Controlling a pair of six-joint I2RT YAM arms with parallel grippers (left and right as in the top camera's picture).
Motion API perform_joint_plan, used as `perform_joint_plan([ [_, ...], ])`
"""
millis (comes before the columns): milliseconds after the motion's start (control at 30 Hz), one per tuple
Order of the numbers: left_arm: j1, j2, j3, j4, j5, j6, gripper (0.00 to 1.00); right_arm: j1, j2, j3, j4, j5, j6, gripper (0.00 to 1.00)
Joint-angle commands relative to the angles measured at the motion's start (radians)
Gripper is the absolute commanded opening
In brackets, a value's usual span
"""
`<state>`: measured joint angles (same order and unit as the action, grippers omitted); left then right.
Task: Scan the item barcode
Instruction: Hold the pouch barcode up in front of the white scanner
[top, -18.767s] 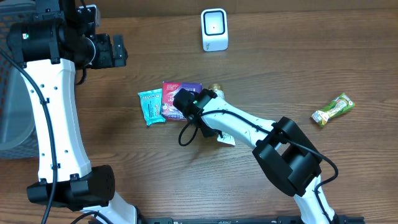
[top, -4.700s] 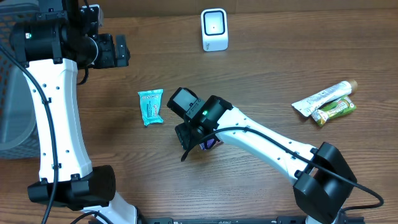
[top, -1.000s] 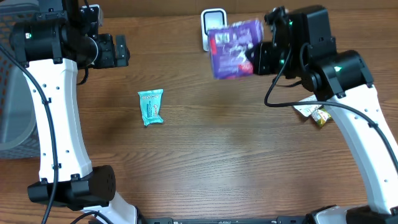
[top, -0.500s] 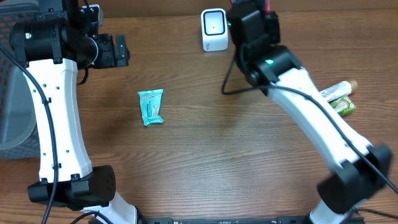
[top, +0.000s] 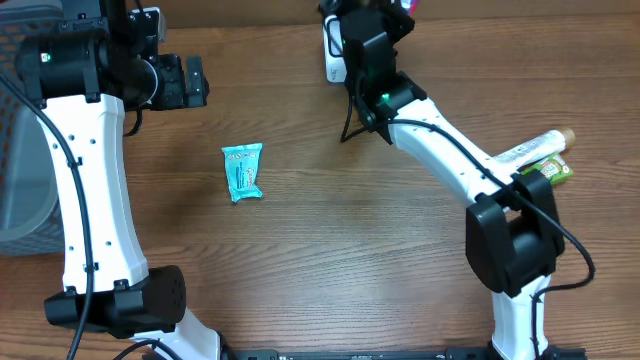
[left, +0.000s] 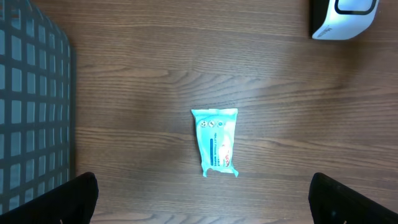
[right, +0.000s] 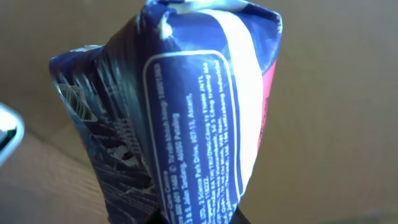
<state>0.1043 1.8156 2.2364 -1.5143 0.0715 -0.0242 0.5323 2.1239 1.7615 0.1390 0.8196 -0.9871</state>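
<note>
My right gripper (right: 200, 218) is shut on the item, a purple-blue packet (right: 186, 112) with a white stripe and small white print, which fills the right wrist view. Overhead, the right gripper (top: 390, 10) is raised at the table's far edge, just above and right of the white scanner (top: 333, 58). Only a pink sliver of the packet (top: 408, 5) shows there. A barcode is visible on the packet in the right wrist view. My left gripper (top: 195, 82) hangs open at the far left. It is high over the table, with its dark fingertips (left: 76, 198) wide apart.
A teal packet (top: 243, 172) lies on the wood left of centre, also below the left wrist camera (left: 216, 142). A white tube (top: 530, 150) and a green snack bar (top: 548, 172) lie at the right. A grey mesh basket (left: 31, 99) stands at the left edge.
My right arm has lifted the purple packet from the table in front of the scanner to the far edge above it. The packet has nearly left the overhead view. The left arm is still.
</note>
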Motion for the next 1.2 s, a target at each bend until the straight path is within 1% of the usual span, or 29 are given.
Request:
perform_joint_plan([
  [0, -0.005, 0.008, 0.004, 0.001, -0.001, -0.006, 1.00, 0.000, 0.060, 0.025, 0.015, -0.039, -0.196, 0.04],
  [233, -0.005, 0.008, 0.004, 0.001, -0.001, -0.006, 1.00, 0.000, 0.180, 0.025, 0.226, -0.041, -0.235, 0.04],
  [433, -0.005, 0.008, 0.004, 0.001, 0.000, -0.006, 1.00, -0.006, 0.224, 0.025, 0.253, -0.092, -0.298, 0.04],
  [667, -0.005, 0.008, 0.004, 0.001, -0.001, -0.006, 1.00, -0.018, 0.228, 0.025, 0.324, -0.088, -0.302, 0.04],
  [1000, -0.005, 0.008, 0.004, 0.001, -0.001, -0.006, 1.00, -0.018, 0.228, 0.025, 0.325, -0.088, -0.299, 0.04],
  [1167, -0.005, 0.008, 0.004, 0.001, -0.001, -0.006, 1.00, 0.001, 0.214, 0.025, 0.390, -0.060, -0.292, 0.04],
])
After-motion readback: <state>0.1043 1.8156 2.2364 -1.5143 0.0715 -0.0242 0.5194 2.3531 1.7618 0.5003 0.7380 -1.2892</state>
